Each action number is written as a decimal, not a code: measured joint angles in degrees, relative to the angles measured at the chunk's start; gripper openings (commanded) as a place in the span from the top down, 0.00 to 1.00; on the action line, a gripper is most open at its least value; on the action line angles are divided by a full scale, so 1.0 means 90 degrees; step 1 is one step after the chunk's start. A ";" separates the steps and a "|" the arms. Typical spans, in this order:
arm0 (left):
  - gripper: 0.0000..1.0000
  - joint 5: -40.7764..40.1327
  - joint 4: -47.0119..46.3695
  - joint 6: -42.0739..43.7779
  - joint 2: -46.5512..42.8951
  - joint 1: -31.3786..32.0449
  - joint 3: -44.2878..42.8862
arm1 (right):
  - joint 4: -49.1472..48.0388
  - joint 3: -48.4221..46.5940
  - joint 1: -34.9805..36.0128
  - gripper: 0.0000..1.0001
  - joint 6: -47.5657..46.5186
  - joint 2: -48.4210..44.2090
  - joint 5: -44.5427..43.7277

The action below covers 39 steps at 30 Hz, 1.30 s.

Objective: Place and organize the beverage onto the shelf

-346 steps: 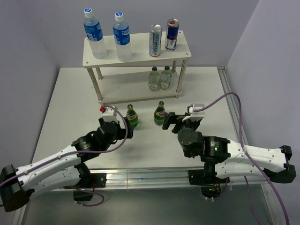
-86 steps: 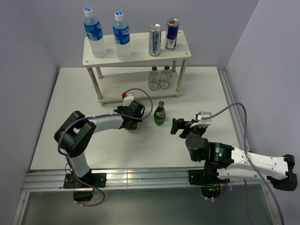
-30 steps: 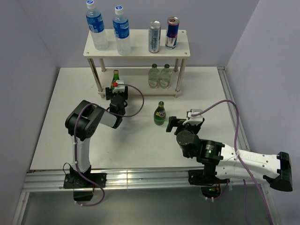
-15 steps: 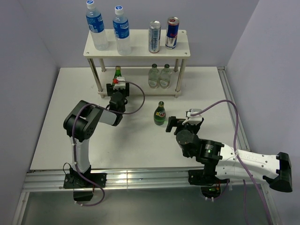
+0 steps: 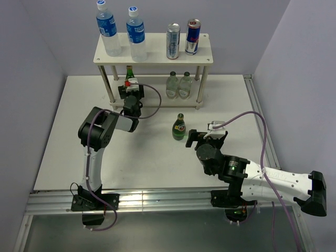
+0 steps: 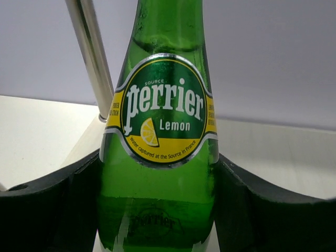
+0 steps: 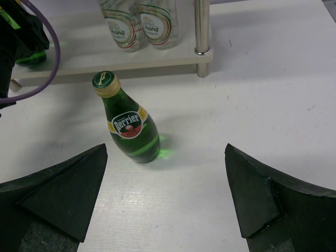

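Note:
My left gripper (image 5: pixel 130 88) is shut on a green Perrier Lemon bottle (image 5: pixel 129 73) at the left end of the shelf's lower board (image 5: pixel 152 102). In the left wrist view the bottle (image 6: pixel 160 157) stands upright between both black fingers (image 6: pixel 58 210), with a shelf leg (image 6: pixel 92 52) behind it on the left. A second green bottle (image 5: pixel 179 127) stands on the table in front of the shelf. My right gripper (image 5: pixel 197 137) is open just right of it. In the right wrist view that bottle (image 7: pixel 128 128) stands ahead of the wide-apart fingers (image 7: pixel 58 194).
On the shelf's top board (image 5: pixel 155 56) stand two blue-labelled plastic bottles (image 5: pixel 108 34) (image 5: pixel 136 39) and two cans (image 5: pixel 173 43) (image 5: pixel 192 38). Two clear glass bottles (image 5: pixel 178 86) sit on the lower board's right part. Walls close in behind and beside the white table (image 5: pixel 63 136).
My left gripper has carried the green bottle from the table to the lower board, in under the shelf's top board. The right arm and the other green bottle have barely moved.

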State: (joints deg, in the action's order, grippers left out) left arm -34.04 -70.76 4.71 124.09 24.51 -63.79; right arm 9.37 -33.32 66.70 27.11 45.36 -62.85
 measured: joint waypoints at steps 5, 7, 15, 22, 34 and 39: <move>1.00 -0.0007 -0.0175 -0.0182 0.0221 -0.0214 -0.0211 | -0.0039 0.0000 -0.0046 0.00 0.0000 0.0075 0.0073; 1.00 -0.0029 -0.0277 -0.0265 0.0257 -0.0267 -0.0214 | -0.0056 0.0000 -0.0063 0.00 -0.0007 0.0112 0.0114; 0.77 -0.0080 -0.0775 -0.0712 0.0255 -0.0308 0.0134 | -0.0219 0.0000 -0.0172 0.00 -0.0068 0.0265 0.0236; 0.46 -0.0148 -0.1110 -0.0627 0.0255 -0.0182 0.0389 | -0.0240 0.0000 -0.0189 0.00 -0.0087 0.0272 0.0270; 0.06 -0.0408 -0.0884 -0.0350 0.0430 -0.0015 0.0444 | -0.0238 0.0000 -0.0192 0.00 -0.0087 0.0253 0.0282; 0.04 -0.0549 -0.0789 -0.0291 0.0481 0.0083 0.0675 | -0.0238 0.0002 -0.0192 0.00 -0.0080 0.0148 0.0279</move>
State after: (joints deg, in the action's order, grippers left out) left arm -38.98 -77.87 2.09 128.42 25.26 -57.71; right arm 7.22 -33.30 64.97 26.39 46.70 -60.34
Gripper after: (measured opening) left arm 0.958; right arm 0.999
